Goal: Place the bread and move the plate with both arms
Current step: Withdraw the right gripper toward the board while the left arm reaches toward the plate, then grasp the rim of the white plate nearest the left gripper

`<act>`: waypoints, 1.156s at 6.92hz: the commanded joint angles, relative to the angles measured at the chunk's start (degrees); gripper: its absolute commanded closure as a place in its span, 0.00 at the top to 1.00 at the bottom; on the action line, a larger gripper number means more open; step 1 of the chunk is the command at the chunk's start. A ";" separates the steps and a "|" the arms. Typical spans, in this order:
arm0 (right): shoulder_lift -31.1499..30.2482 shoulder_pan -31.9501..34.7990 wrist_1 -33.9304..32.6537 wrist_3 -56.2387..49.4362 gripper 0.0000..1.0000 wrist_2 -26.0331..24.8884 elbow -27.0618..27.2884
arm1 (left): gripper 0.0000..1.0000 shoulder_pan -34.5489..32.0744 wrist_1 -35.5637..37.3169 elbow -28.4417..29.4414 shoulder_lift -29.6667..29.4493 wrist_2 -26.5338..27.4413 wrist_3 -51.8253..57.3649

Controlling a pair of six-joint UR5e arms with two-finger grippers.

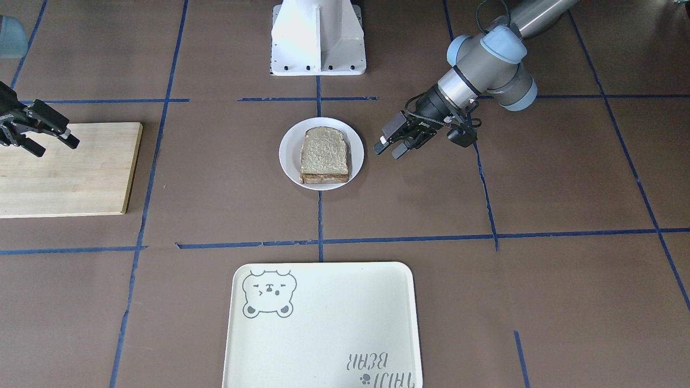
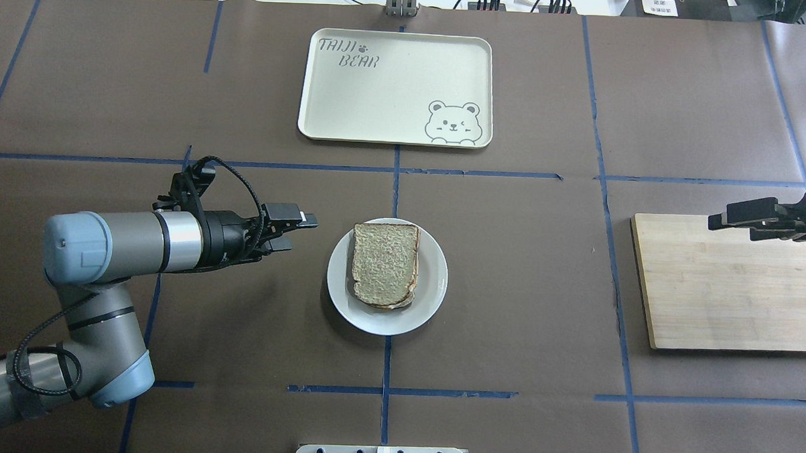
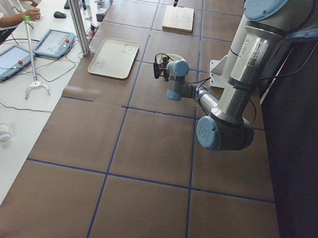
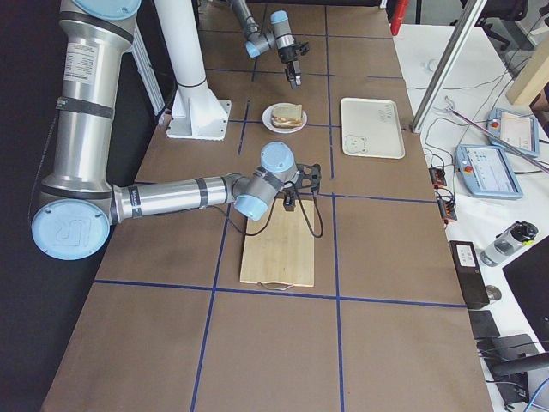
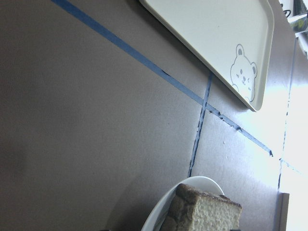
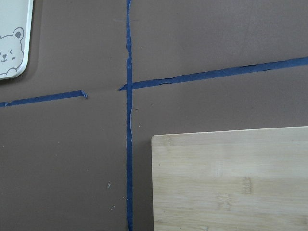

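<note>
The bread (image 2: 384, 263), a stack of tan slices with a brown crust, lies flat on the small white plate (image 2: 434, 288) at the table's centre. Both also show in the front view, the bread (image 1: 325, 153) on the plate (image 1: 288, 156). My left gripper (image 2: 301, 232) is open and empty, just left of the plate and not touching it; the front view shows it (image 1: 388, 152) beside the plate's rim. The left wrist view shows the bread's corner (image 5: 211, 214). My right gripper (image 2: 728, 226) is open and empty over the wooden board's far left corner.
A cream tray with a bear drawing (image 2: 394, 85) lies beyond the plate, on the far side from the robot. The pale wooden board (image 2: 729, 291) lies to the right. The white robot base (image 1: 318, 37) stands behind the plate. Blue tape lines cross the brown table.
</note>
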 commanded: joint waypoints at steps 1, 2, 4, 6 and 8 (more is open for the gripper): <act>-0.10 -0.07 0.01 -0.01 1.00 -0.09 0.03 | 0.72 2.87 -4.09 2.17 -0.48 6.39 -3.87; -0.19 -0.07 0.01 -0.01 1.00 -0.09 0.03 | 0.68 5.84 -7.32 4.18 -0.57 9.98 -3.88; -0.54 -0.07 0.01 -0.10 1.00 -0.18 0.03 | 0.62 7.97 -11.13 7.09 -1.18 12.03 -3.88; -0.63 -0.16 0.09 -0.10 1.00 -0.18 0.11 | 0.59 8.93 -11.22 7.88 -2.32 12.38 -3.88; -0.63 -0.07 0.01 -0.02 1.00 -0.18 0.11 | 0.52 9.91 -11.22 9.03 -2.94 12.30 -3.88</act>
